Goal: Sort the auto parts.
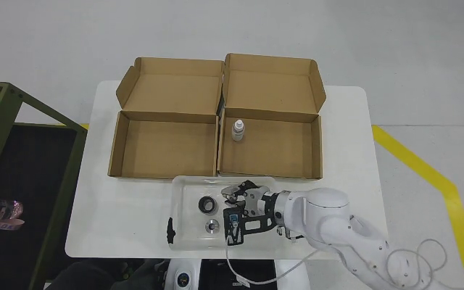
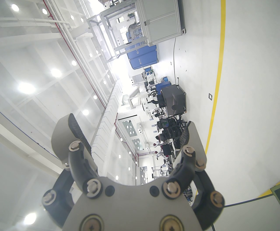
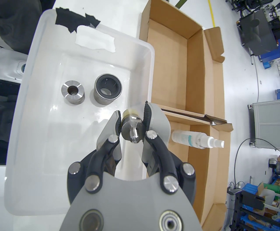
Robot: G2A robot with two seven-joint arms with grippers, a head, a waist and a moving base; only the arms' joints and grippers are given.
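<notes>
My right gripper [image 3: 131, 119] is shut on a small threaded metal fitting [image 3: 130, 125], held above the clear plastic bin [image 3: 30, 72]; from above the right gripper [image 1: 233, 196] is over the bin [image 1: 188, 185]. Inside the bin stand a black-lined bearing sleeve [image 3: 107, 88] [image 1: 206, 205] and a steel bushing [image 3: 73, 91] [image 1: 212, 225]. A white spray bottle [image 3: 195, 140] [image 1: 238, 130] stands in the right cardboard box [image 1: 304, 161]. The left cardboard box [image 1: 163, 148] holds nothing. My left gripper [image 2: 131, 131] is open, pointed roughly level across the hall.
Black tape [image 3: 74, 20] and a white label mark the bin's left wall. Both boxes sit side by side behind the bin, flaps open [image 1: 272, 83]. A dark green frame [image 1: 29, 145] stands off the table's left edge. Bare white tabletop [image 1: 94, 217] lies left of the bin.
</notes>
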